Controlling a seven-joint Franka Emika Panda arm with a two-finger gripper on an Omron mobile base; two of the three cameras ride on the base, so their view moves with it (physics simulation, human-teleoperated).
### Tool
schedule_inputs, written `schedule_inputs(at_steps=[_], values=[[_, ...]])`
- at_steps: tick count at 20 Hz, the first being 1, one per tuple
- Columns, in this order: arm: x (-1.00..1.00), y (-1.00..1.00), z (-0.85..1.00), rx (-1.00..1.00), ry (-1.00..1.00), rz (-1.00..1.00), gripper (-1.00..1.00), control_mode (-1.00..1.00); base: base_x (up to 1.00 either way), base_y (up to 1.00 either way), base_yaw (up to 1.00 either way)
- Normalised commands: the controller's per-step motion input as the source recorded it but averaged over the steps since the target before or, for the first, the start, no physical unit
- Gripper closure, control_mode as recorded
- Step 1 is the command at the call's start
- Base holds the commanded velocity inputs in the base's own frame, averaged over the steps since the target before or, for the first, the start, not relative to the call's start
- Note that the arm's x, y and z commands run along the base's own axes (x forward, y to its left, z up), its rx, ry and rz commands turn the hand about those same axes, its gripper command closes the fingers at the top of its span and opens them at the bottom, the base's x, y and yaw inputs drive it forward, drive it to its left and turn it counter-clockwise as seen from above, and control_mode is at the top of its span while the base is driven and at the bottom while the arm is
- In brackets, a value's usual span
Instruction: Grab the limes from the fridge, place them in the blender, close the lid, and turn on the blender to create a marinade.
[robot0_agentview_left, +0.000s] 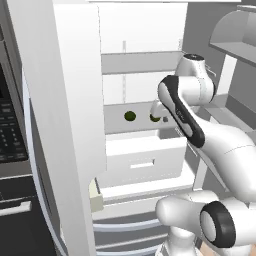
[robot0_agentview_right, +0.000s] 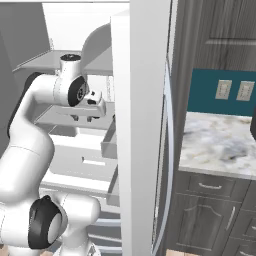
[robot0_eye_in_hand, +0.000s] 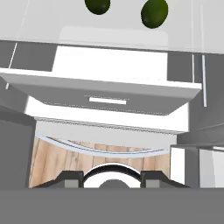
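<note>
Both limes (robot0_agentview_left: 130, 116) sit on the fridge (robot0_agentview_left: 145, 45) shelf, at twelve o'clock from the hand, above the drawer (robot0_eye_in_hand: 109, 94). The tool (robot0_eye_in_hand: 111, 178) hangs empty, tips apart, so no grasp yet.

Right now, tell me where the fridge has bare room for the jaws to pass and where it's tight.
Free: the shelf stretch left of the left lime, toward the fridge door, and the shelf above. Open space also above the white drawer. Tight: between the left lime and the right lime, which the arm partly covers.
</note>
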Motion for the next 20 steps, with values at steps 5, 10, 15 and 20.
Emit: schedule_inputs(at_steps=[5, 10, 15, 20], values=[[-0.35, -0.09, -0.32, -0.03, -0.08, 0.04, -1.0, -1.0, 0.0, 0.0, 0.0], [-0.54, 0.0, -0.26, -0.19, -0.19, -0.12, -1.0, -1.0, 0.0, 0.0, 0.0], [-0.45, -0.38, 0.07, -0.03, -0.01, -0.21, -1.0, -1.0, 0.0, 0.0, 0.0], [-0.39, -0.85, 0.26, 0.05, 0.0, -0.14, -1.0, -1.0, 0.0, 0.0, 0.0]])
